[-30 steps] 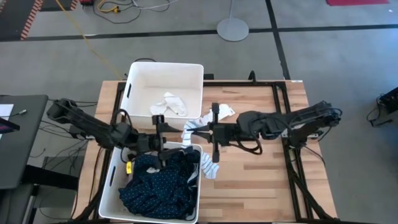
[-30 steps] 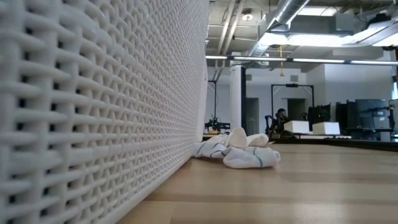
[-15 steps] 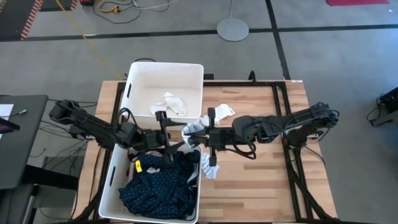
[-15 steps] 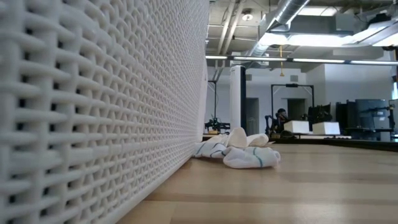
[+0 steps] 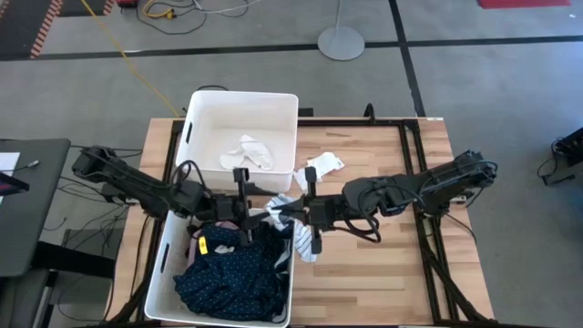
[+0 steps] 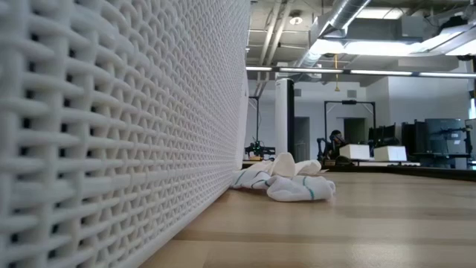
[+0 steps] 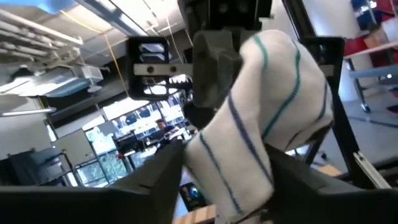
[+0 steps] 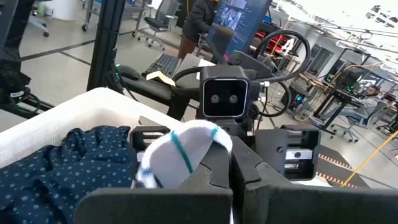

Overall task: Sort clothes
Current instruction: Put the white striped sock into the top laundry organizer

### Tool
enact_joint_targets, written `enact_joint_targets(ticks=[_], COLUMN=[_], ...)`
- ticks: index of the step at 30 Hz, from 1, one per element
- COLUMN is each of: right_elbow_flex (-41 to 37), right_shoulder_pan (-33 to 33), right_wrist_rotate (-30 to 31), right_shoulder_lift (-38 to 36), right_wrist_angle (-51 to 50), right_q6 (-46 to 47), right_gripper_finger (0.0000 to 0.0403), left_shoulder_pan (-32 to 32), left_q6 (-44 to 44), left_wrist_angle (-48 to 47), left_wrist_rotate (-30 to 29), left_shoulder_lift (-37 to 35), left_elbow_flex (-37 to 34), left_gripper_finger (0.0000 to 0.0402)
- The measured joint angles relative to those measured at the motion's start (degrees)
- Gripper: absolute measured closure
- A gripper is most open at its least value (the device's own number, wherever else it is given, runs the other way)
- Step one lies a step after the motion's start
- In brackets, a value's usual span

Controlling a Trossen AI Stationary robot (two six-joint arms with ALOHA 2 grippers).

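A white sock with blue and green stripes [image 5: 273,210] hangs in the air above the near bin's far right corner, between my two grippers. My right gripper [image 5: 291,211] reaches in from the right and is shut on it. My left gripper [image 5: 259,215] comes from the left, its fingers on either side of the same sock [image 7: 249,124]. The near white bin [image 5: 166,273] holds a navy dotted garment [image 5: 232,273]. The far white bin [image 5: 196,114] holds white socks [image 5: 246,153]. My left gripper has the sock's free, rounded end [image 7: 217,168] between its two fingers [image 7: 163,180], which meet it on both sides. The fingers come level from the table's left. The sock is clear of the bin and the table. My right gripper pinches the sock's other end [image 7: 249,50] between its two shut fingers [image 7: 214,59], coming level from the table's right. The sock sticks out past the fingertips [image 8: 177,155] toward the left gripper, lifted clear.
More socks lie on the wooden table: a white pair [image 5: 325,164] beside the far bin and a striped one [image 5: 307,248] against the near bin's right wall. The low view shows the bin's woven wall [image 6: 111,134] and socks [image 6: 286,182] on the table.
My right gripper has carried the striped sock toward the table's near edge, in between the left gripper's fingers. The sock stays lifted clear.
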Motion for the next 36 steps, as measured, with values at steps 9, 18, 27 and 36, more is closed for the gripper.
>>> enact_joint_targets(ticks=[9,18,27,36], right_elbow_flex=[0.0,0.0,-0.1,-0.1], right_shoulder_pan=[0.0,0.4,2.3,6.4], right_wrist_rotate=[0.2,4.1,13.5,16.1], right_shoulder_lift=[0.0,-0.2,-0.7,-1.3], right_wrist_angle=[-5.7,-16.8,-22.0,-38.2], right_q6=[3.0,6.7,8.0,21.2], right_gripper_finger=[0.0403,0.0385,0.0311,0.0276], left_shoulder_pan=[-1.5,-2.6,-2.5,3.1], left_q6=[4.4,6.0,9.0,8.8], left_wrist_angle=[-1.9,-8.3,-10.5,-18.6], left_wrist_rotate=[1.7,-2.2,-5.4,-10.1], left_shoulder_lift=[0.0,-3.4,-10.2,-14.8], left_elbow_flex=[0.0,-0.2,0.0,0.0], left_gripper_finger=[0.0390,0.0398,0.0400,0.0401])
